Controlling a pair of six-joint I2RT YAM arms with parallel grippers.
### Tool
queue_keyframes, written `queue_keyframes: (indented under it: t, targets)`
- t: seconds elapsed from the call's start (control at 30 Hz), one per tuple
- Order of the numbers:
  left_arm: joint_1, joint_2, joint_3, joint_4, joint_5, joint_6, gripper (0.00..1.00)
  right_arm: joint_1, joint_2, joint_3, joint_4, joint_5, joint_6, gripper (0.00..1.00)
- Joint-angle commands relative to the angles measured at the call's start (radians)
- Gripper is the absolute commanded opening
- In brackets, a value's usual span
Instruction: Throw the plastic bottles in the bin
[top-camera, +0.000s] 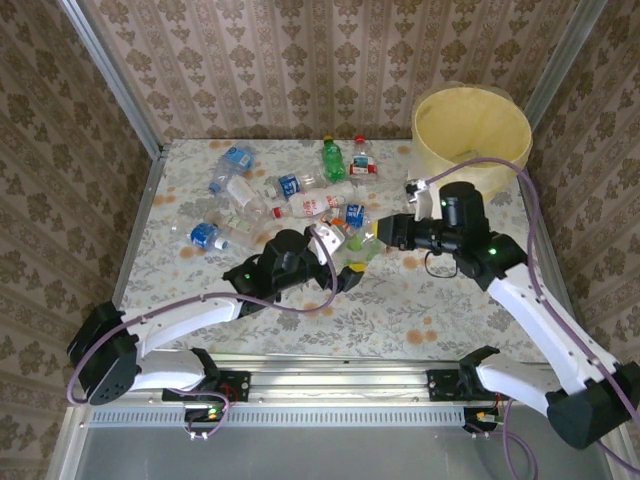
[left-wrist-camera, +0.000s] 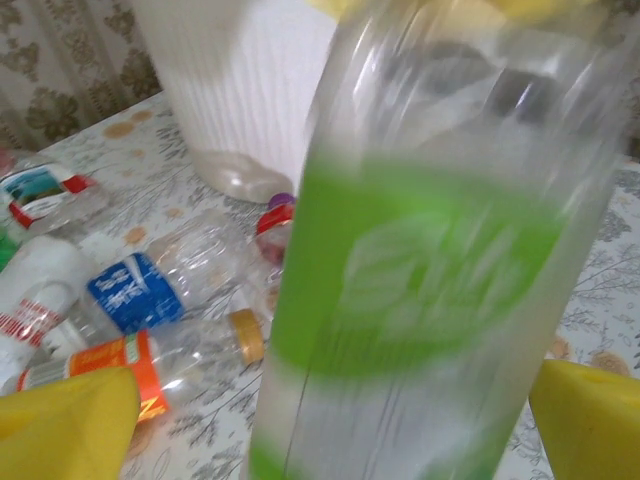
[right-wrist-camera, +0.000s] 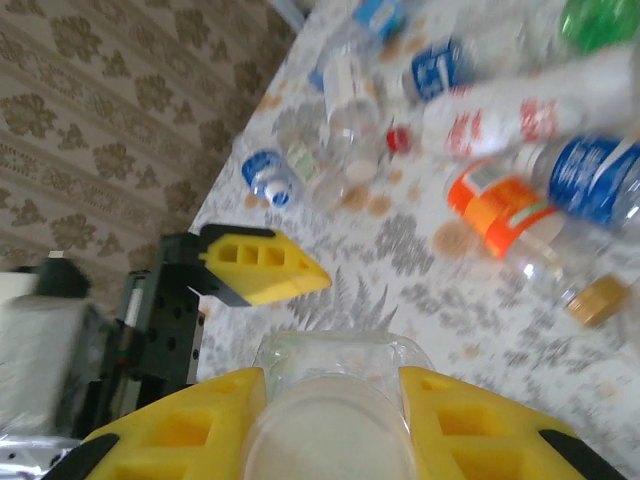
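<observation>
Left wrist view: the left gripper (left-wrist-camera: 330, 440) stands wide open, its yellow fingers (left-wrist-camera: 65, 420) out at either edge, and the green-labelled bottle (left-wrist-camera: 430, 270) runs up between them with a gap on each side. In the top view that bottle (top-camera: 360, 250) lies between the two sets of fingers, and the right gripper (top-camera: 380, 235) is closed on it. The right wrist view shows that gripper's fingers (right-wrist-camera: 190, 425) pressed against both sides of the bottle's clear end. The bottle looks empty, so probably light, thin-walled, quick to dent under a hard squeeze and slick on bare plastic. A stiffer part near one end seems the safer hold. The other bottles (top-camera: 290, 200) lie beyond the left fingers, and the bin (top-camera: 470, 125) stands beyond the right fingers, off to their right.
</observation>
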Motion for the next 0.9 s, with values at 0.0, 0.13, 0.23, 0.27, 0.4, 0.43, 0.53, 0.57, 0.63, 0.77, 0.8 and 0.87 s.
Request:
queue_keyframes:
  t: [0.0, 0.13, 0.23, 0.27, 0.4, 0.43, 0.53, 0.57, 0.63, 0.77, 0.8, 0.87]
  targets:
    - [0.030, -0.054, -0.042, 0.015, -0.016, -0.052, 1.00, -0.001, -0.062, 0.050, -0.039, 0.181, -0.104, 0.00]
    - [0.057, -0.105, -0.079, 0.003, -0.033, -0.075, 1.00, -0.002, -0.143, 0.055, 0.002, 0.315, -0.192, 0.00]
    - [0.071, -0.136, -0.103, -0.009, -0.046, -0.084, 1.00, -0.002, -0.192, 0.054, 0.062, 0.379, -0.266, 0.00]
    - [0.076, -0.146, -0.109, -0.010, -0.049, -0.088, 1.00, -0.001, -0.209, 0.053, 0.084, 0.401, -0.289, 0.00]
    - [0.089, -0.171, -0.131, -0.013, -0.061, -0.104, 1.00, -0.001, -0.273, 0.032, 0.196, 0.477, -0.379, 0.00]
    - [0.091, -0.174, -0.133, -0.014, -0.064, -0.108, 1.00, -0.001, -0.283, 0.029, 0.223, 0.488, -0.402, 0.00]
    - [0.096, -0.176, -0.141, -0.015, -0.066, -0.114, 1.00, -0.001, -0.308, 0.029, 0.290, 0.522, -0.456, 0.00]
    - [0.096, -0.177, -0.143, -0.016, -0.066, -0.114, 1.00, 0.000, -0.315, 0.030, 0.309, 0.530, -0.470, 0.00]
    - [0.099, -0.176, -0.146, -0.014, -0.070, -0.119, 1.00, -0.001, -0.329, 0.032, 0.347, 0.534, -0.487, 0.00]
    - [0.107, -0.176, -0.156, -0.003, -0.073, -0.127, 1.00, -0.001, -0.360, -0.001, 0.479, 0.526, -0.542, 0.00]
    - [0.108, -0.176, -0.158, -0.001, -0.073, -0.128, 1.00, -0.002, -0.368, -0.017, 0.520, 0.528, -0.563, 0.00]
    - [0.111, -0.176, -0.161, 0.003, -0.074, -0.130, 1.00, 0.000, -0.380, -0.038, 0.593, 0.527, -0.602, 0.00]
